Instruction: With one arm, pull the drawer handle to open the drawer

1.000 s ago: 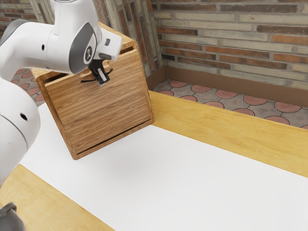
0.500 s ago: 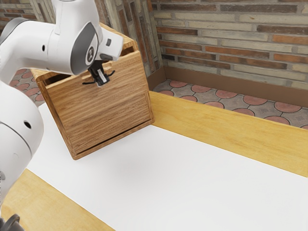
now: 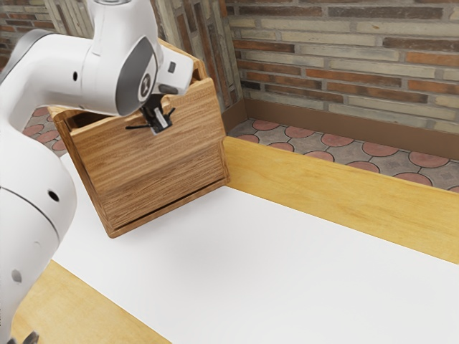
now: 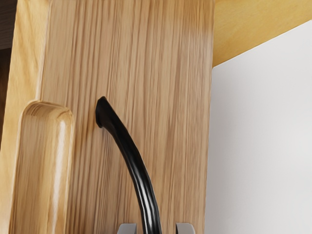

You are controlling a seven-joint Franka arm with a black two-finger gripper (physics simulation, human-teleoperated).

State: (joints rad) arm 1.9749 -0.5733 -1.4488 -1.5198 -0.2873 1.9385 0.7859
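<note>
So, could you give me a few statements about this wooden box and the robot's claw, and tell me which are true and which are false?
1. The claw is at the black curved handle on the light wooden drawer front. True.
2. The drawer sits flush and fully shut in the wooden box. False: a dark gap shows behind the front's top edge, so it is partly pulled out.
3. The box stands on a white tabletop. True.
4. The wall behind is plain white plaster. False: it is a brick wall.
</note>
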